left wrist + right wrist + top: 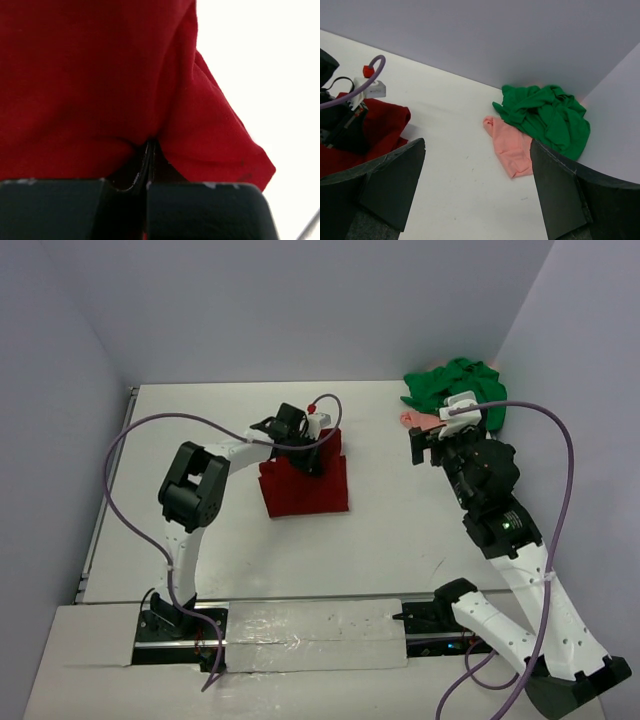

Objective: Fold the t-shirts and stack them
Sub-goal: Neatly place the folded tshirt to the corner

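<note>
On the tabletop, centre: the dark red t-shirt (305,490) is laid out as a rough folded rectangle, with its far part bunched up.
Left claw (312,462): it is lowered onto the far part of the dark red t-shirt (75,75). In the wrist view the fingers (205,210) are pressed together with no gap between them, and a fold of the red cloth is pinched at their tips.
Right claw (420,446): it is held above bare tabletop, to the right of the dark red t-shirt and well apart from it — the jaws are spread wide and nothing is gripped between them.
Bright green t-shirt (455,385): it is crumpled in a heap in the far right corner, against the walls (470,35).
Pale pink t-shirt (418,421): it is spread on the tabletop just beside the green heap and touching it — one edge is tucked under the green cloth.
Tabletop (200,560): the surface is white, and bare stretches are seen between the garments.
Cable (560,480): a purple line is looped from the right wrist down to the base.
</note>
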{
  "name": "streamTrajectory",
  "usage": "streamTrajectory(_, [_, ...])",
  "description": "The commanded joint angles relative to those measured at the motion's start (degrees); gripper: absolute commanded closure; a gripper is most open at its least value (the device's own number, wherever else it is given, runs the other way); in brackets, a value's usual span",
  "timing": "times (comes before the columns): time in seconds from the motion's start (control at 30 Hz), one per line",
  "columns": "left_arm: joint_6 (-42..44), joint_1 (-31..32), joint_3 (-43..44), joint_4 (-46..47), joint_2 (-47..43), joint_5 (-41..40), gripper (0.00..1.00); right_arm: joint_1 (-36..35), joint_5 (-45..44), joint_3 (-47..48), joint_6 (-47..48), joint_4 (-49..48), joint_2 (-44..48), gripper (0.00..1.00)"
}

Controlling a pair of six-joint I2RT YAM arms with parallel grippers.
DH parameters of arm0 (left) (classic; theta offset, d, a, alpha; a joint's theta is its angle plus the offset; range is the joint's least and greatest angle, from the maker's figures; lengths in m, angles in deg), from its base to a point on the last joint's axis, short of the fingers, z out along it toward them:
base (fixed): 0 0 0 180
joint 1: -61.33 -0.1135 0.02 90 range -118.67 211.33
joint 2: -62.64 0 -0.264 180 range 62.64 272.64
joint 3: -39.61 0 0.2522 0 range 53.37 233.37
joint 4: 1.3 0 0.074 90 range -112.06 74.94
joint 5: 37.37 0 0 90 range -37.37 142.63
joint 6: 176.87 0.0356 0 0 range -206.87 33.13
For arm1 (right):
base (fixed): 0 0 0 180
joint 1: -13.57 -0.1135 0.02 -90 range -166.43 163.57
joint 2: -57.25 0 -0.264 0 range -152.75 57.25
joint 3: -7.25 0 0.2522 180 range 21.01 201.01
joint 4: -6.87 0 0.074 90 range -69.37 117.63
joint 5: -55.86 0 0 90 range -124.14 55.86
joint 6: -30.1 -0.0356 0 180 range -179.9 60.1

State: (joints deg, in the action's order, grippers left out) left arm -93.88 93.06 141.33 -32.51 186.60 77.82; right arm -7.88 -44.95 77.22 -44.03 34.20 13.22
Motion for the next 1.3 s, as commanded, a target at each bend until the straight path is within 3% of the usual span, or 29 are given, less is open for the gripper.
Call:
streamTrajectory(0.0, [-1.08, -0.17, 4.23, -7.94, 5.14, -9.62, 1.00, 0.53, -0.17, 4.52, -0.24, 0.05, 2.28, 0.08])
streamTrajectory(0.2, [0.23, -3.59, 7.83, -14.00, 8.66, -15.87, 1.00, 0.53, -2.29, 7.34, 0.99, 2.43, 3.16, 0.08])
streamTrajectory(0.5, [2.61, -20.63, 17.32, -19.28, 8.49, -18.33, 1.00, 0.53, -3.78, 7.69, 1.44, 3.75, 5.44, 0.08])
streamTrajectory(0.7, [4.46, -28.55, 27.78, -19.82, 9.72, -19.65, 1.00, 0.53, -2.82, 6.55, 0.03, 4.10, 7.38, 0.08])
streamTrajectory(0.97, [8.49, -31.64, 38.23, -15.87, 14.99, -24.92, 0.99, 0.53, -2.29, 5.76, -0.59, 5.07, 8.70, 0.08])
streamTrajectory(1.13, [4.11, -36.03, 47.29, -14.81, 20.00, -29.05, 0.99, 0.53, -2.64, 5.93, -0.67, 5.77, 9.31, 0.08])
streamTrajectory(1.23, [1.48, -37.70, 44.94, -12.52, 15.03, -25.73, 0.98, 0.62, -2.73, 5.32, -0.76, 5.95, 9.40, 0.08])
streamTrajectory(1.27, [0.77, -37.79, 40.14, -11.21, 12.38, -22.67, 0.97, 0.62, -2.73, 4.80, -0.85, 5.95, 9.31, 0.08])
